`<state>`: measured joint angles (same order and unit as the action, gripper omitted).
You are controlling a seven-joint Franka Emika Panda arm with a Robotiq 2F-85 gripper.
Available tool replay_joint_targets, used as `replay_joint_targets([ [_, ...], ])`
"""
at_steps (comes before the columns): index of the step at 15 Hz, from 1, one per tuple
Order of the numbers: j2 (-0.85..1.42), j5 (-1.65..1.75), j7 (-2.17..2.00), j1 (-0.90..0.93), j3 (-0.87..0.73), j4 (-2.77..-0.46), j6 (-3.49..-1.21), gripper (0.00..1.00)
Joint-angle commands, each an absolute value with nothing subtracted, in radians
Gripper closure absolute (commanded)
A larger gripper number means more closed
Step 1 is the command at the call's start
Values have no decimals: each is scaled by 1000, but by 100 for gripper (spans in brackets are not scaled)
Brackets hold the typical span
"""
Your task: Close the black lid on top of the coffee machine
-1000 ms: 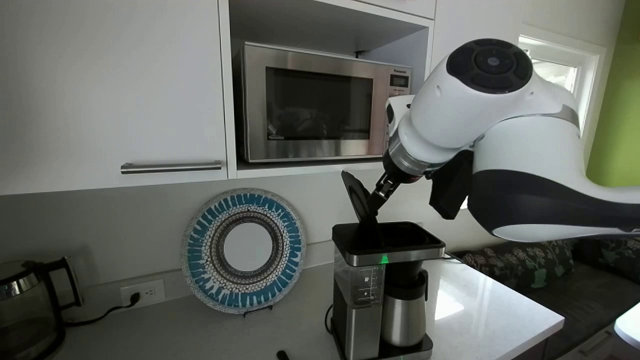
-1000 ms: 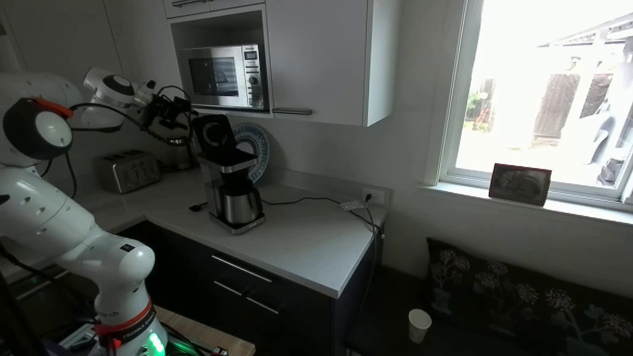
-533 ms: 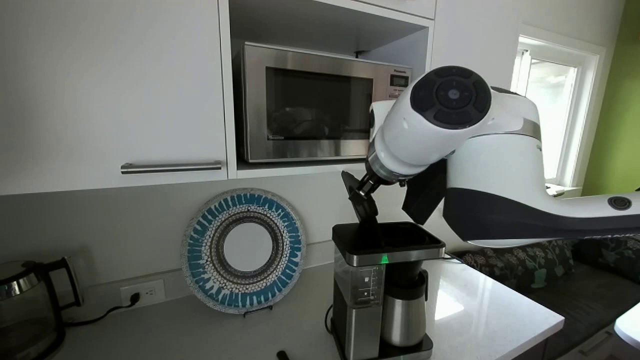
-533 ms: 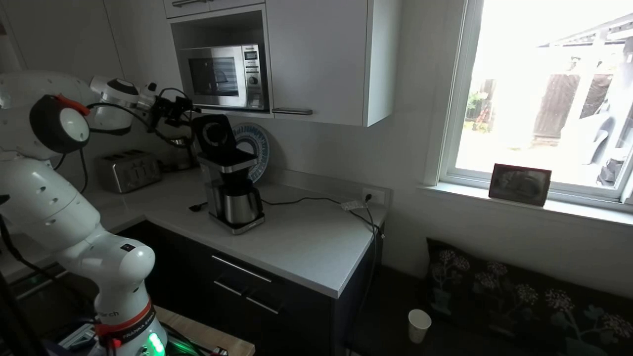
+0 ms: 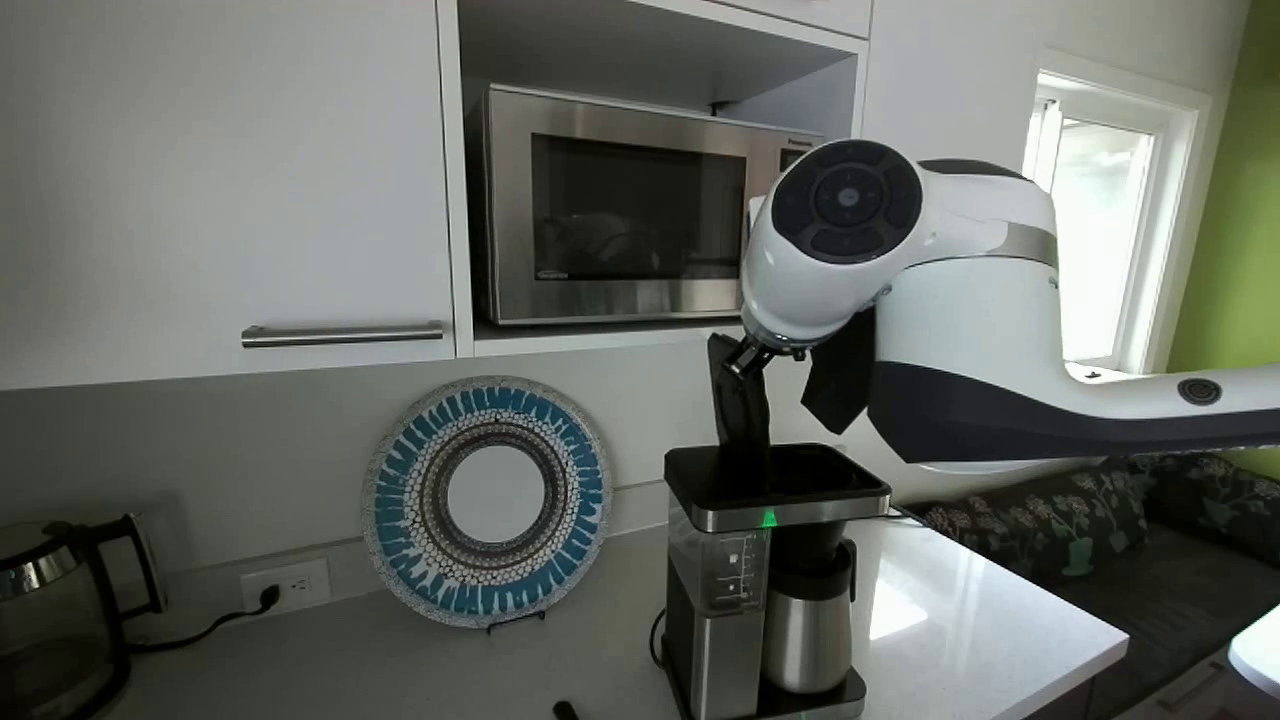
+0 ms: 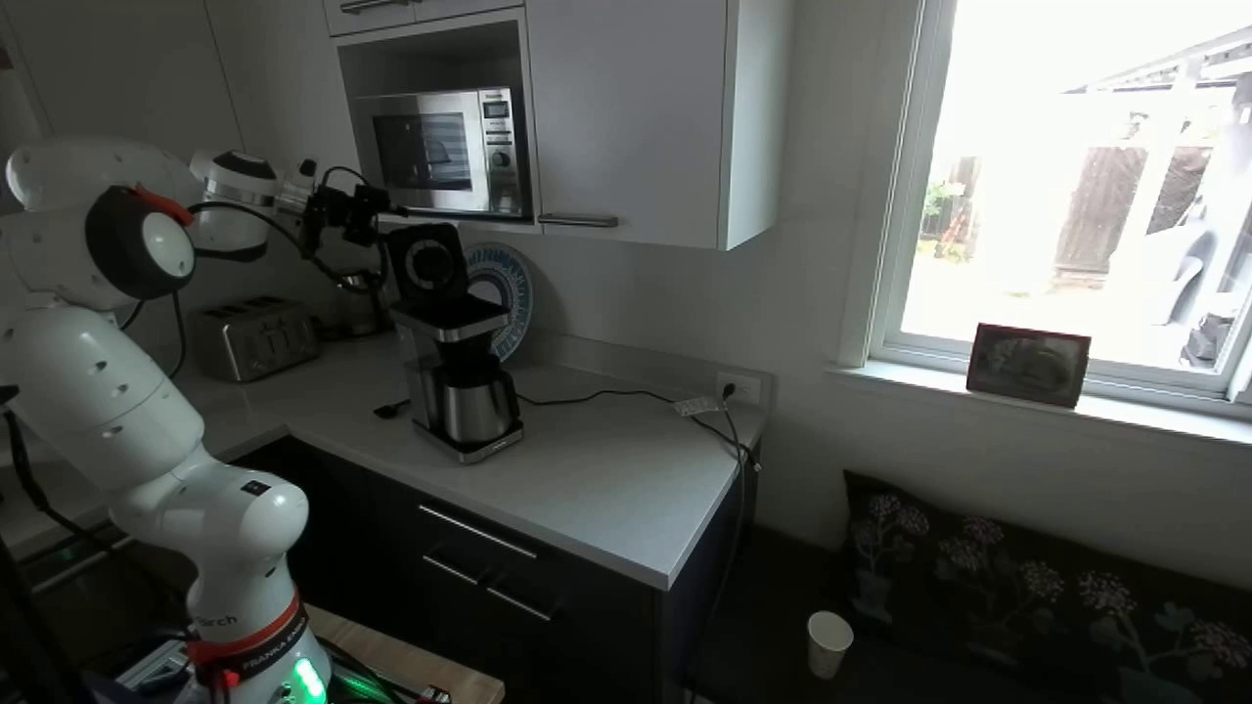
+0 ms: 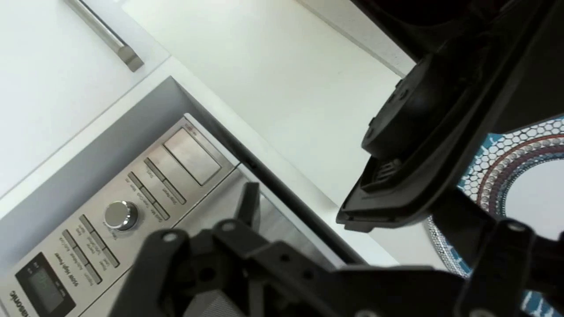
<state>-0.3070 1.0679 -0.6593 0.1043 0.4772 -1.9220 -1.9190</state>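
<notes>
The black lid [image 5: 738, 405] stands raised and nearly upright on top of the coffee machine [image 5: 728, 650]. In another exterior view the lid [image 6: 430, 262] shows its round inner side above the machine [image 6: 474, 416]. My gripper [image 5: 745, 362] is at the lid's upper edge, partly merging with it in dark. In the wrist view the gripper [image 7: 357, 198] is open, its fingers [image 7: 250, 202] wide apart. The lid [image 7: 410, 193] reaches into the space between them, with the right finger on its far side, close to or touching it. The exact contact is hidden.
The microwave [image 5: 640, 210] sits in a cabinet niche just above and behind the gripper. A patterned round plate [image 5: 490, 500] stands behind the machine. A glass kettle [image 5: 60, 620] and a toaster [image 6: 254, 337] are on the counter [image 6: 587, 469]. Cables run along it.
The gripper has moved only a little, still near the lid's top. The lid has swung from leaning back to nearly upright. The coffee machine has not moved.
</notes>
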Motion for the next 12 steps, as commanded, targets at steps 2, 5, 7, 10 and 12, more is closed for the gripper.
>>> replay_joint_targets([
  [2,-312,1099,-662,153,432,-1902,-1820,0],
  [5,-338,1069,-631,162,383,-1918,-1813,0],
  [7,-350,1031,-621,168,342,-1932,-1831,0],
  [10,-362,978,-630,173,291,-1925,-1861,0],
  [12,-369,920,-623,172,258,-1917,-1898,0],
])
